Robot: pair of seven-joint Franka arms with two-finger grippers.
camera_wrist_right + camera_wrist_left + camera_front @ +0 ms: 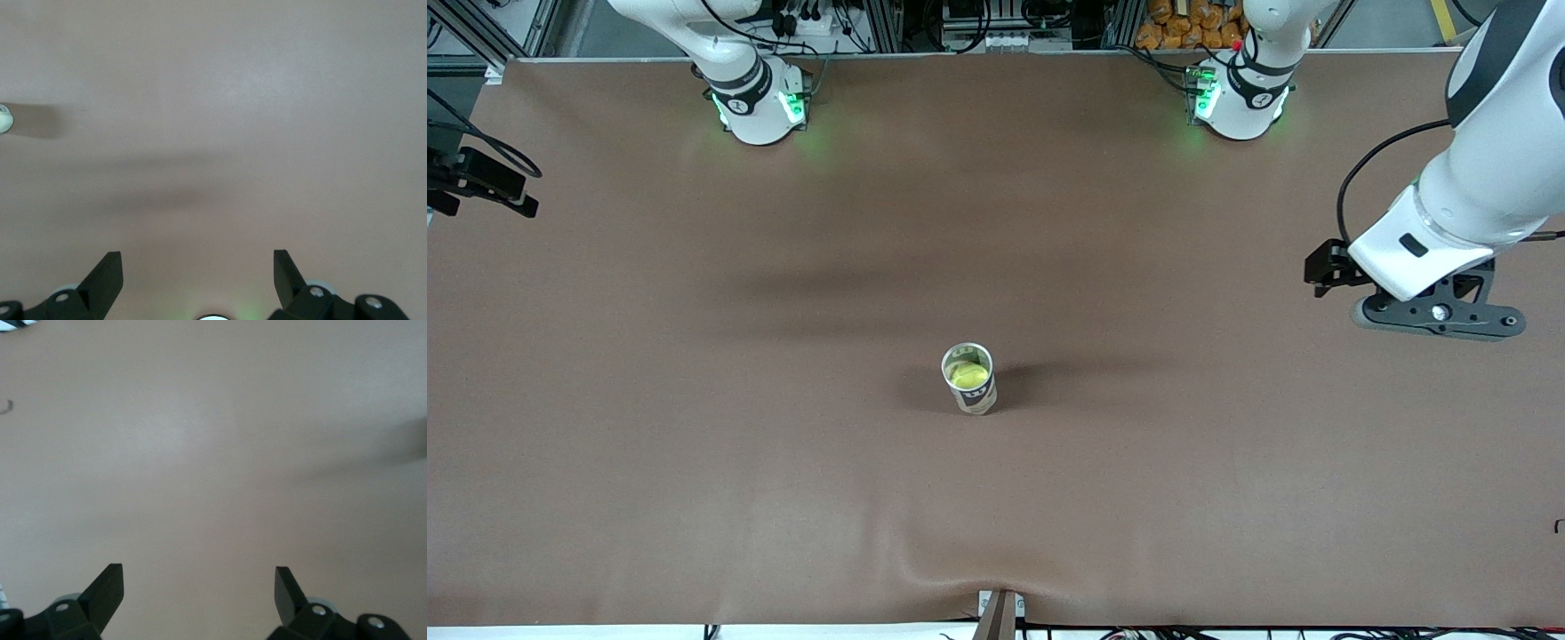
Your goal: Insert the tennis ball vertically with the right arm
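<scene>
A yellow-green tennis ball (969,375) sits inside an open upright can (978,397) in the middle of the brown table. The right arm (749,89) rises from its green-lit base out of the front view. Its gripper (198,257) hangs open over bare table close to that base, with nothing between the fingers. The left gripper (1440,322) hovers over the left arm's end of the table. In the left wrist view the left gripper (199,570) is open and empty, with only table below it.
A black device with cables (479,182) juts in at the right arm's end of the table. The brown cover (694,444) bulges into a fold (996,578) at the edge nearest the front camera. A small pale object (4,119) shows at the right wrist view's edge.
</scene>
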